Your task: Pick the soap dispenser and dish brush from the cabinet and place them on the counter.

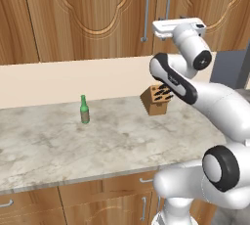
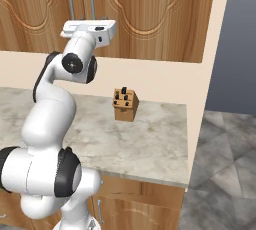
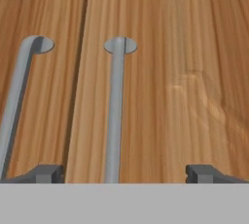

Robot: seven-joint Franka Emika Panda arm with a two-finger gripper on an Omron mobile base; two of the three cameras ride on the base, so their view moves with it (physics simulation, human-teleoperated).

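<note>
- Wooden cabinet (image 1: 93, 9) doors stood closed, so the soap dispenser and dish brush could not be seen.
- Raised to the doors, the gripper (image 3: 124, 173) had its jaws spread wide, holding nothing, the right-hand silver bar handle (image 3: 115, 111) between them.
- On the marbled counter (image 1: 44, 146) stood a green bottle (image 1: 85, 110) and a knife block (image 2: 125, 105), well apart.

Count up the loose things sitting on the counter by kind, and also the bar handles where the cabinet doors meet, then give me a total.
Green glass bottle: 1
Knife block: 1
Silver bar handles on the closed cabinet doors: 2
Total: 4
</note>
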